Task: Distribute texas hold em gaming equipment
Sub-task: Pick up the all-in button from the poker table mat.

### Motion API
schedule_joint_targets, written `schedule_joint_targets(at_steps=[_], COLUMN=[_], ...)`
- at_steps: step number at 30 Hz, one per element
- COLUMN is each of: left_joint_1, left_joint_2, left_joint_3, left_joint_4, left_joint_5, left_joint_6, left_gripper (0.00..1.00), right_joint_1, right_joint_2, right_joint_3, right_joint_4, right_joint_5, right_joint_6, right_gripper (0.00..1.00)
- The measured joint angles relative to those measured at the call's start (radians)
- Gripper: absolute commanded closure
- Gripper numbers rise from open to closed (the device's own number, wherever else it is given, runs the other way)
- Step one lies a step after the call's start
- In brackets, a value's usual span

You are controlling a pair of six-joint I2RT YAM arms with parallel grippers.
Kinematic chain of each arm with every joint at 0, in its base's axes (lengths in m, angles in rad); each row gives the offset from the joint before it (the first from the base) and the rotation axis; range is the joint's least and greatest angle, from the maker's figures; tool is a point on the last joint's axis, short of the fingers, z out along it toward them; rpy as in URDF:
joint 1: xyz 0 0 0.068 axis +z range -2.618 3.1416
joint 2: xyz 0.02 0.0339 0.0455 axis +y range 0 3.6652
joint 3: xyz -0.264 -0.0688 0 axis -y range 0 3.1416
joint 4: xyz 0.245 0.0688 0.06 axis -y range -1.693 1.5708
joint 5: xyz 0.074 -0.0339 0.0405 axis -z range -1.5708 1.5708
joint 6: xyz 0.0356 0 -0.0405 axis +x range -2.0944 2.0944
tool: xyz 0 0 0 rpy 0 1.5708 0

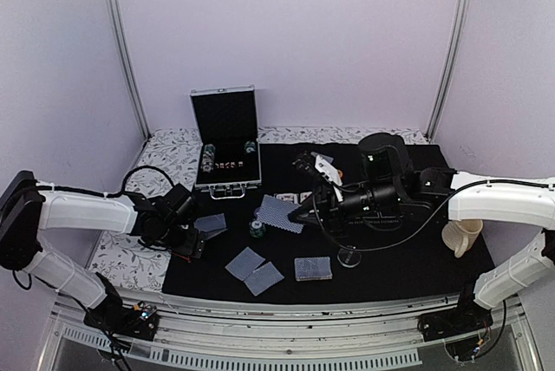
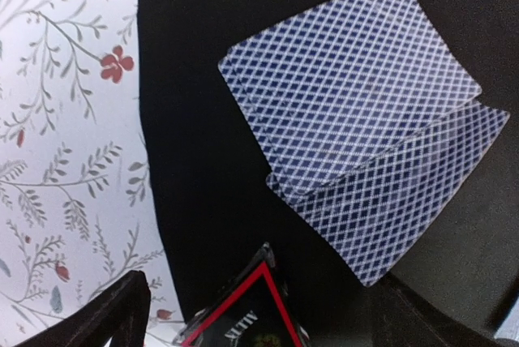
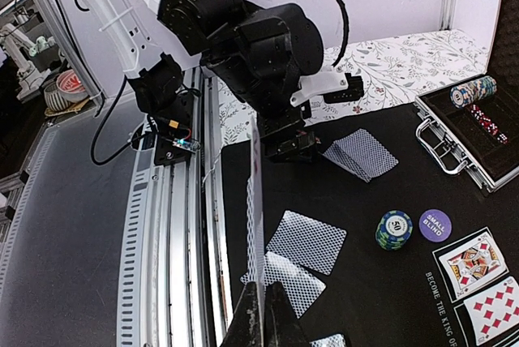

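My left gripper (image 2: 259, 327) is open at the mat's left edge, one dark finger (image 2: 105, 314) showing on the left. A black triangle marker with a red border (image 2: 243, 314) lies between the fingers. Just beyond it lie two overlapping playing cards (image 2: 357, 96), backs up. In the top view that gripper (image 1: 189, 241) sits beside this pair (image 1: 211, 224). My right gripper (image 3: 263, 314) is shut on one card (image 3: 255, 209), seen edge-on and raised above the mat (image 1: 279, 213). Below it lie two more cards (image 3: 306, 242), a green chip stack (image 3: 394, 229) and a purple small-blind disc (image 3: 435, 224).
An open metal case (image 1: 227, 137) with chips stands at the back left of the black mat (image 1: 390, 276). A card deck (image 1: 313, 269), a clear disc (image 1: 349, 258) and face-up cards (image 1: 295, 198) lie on the mat. A cup (image 1: 460, 237) stands at the right.
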Motion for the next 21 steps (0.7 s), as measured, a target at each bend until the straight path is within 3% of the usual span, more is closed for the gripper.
schedule_joint_targets(at_steps=[11, 21], left_joint_1=[-0.028, -0.085], left_joint_2=[-0.035, -0.026], left_joint_3=[-0.029, -0.027], left_joint_4=[-0.013, -0.063], left_joint_5=[0.122, 0.161], left_joint_6=[-0.095, -0.116], left_gripper=[0.22, 0.17], right_joint_1=[-0.001, -0.001], right_joint_2=[-0.040, -0.040], right_joint_3=[-0.019, -0.019], right_joint_4=[-0.006, -0.008], right_joint_5=[0.000, -0.008], right_joint_6=[-0.001, -0.001], right_gripper=[0.98, 0.98])
